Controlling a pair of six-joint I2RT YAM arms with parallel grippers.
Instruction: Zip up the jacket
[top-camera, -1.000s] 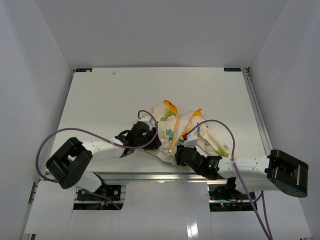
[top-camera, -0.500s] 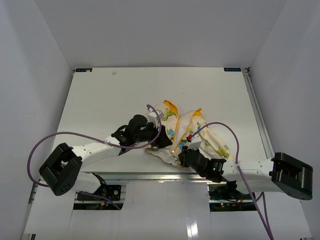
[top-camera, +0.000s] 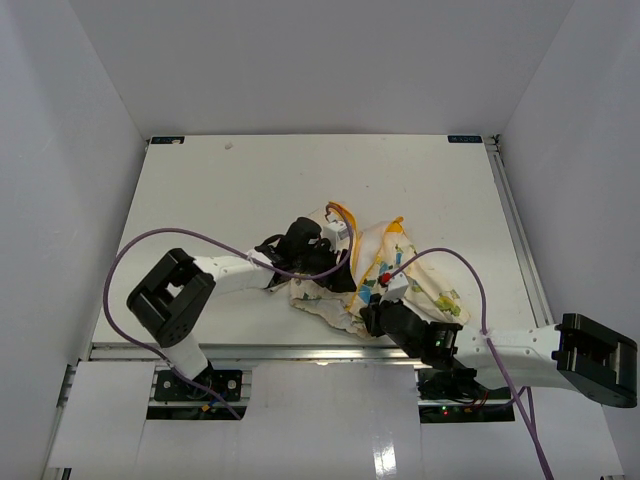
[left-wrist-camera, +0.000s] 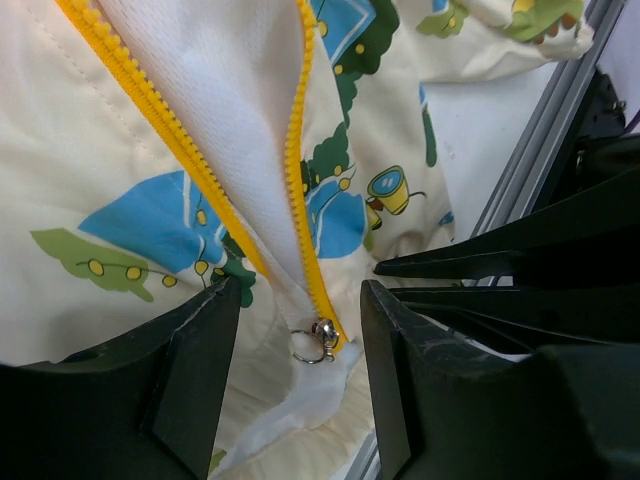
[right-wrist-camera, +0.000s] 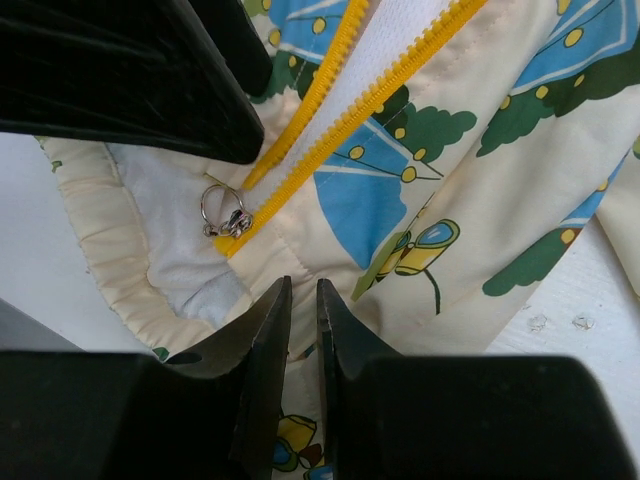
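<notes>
The small cream hooded jacket printed with green, blue and yellow cartoon figures (top-camera: 425, 285) lies crumpled on the white table (top-camera: 220, 190), close to the near edge between my two arms. Its front is open, and the two yellow plastic zipper tracks (left-wrist-camera: 165, 125) meet only down at the bottom.

My left gripper (left-wrist-camera: 300, 290) stands wide, one finger on either side of the small silver metal slider with its ring pull (left-wrist-camera: 322, 342), touching nothing that I can see. I judge it is placed there to close on that slider.

My right gripper (right-wrist-camera: 303, 292) is narrowed to a thin slit over the gathered cream hem (right-wrist-camera: 110, 265), just beside the slider. I cannot tell whether any cloth is pinched in it. I read its position as an anchor: the hem needs holding down so the slider can be drawn up the tracks without dragging the whole garment along. The zipping itself is not yet begun.
</notes>
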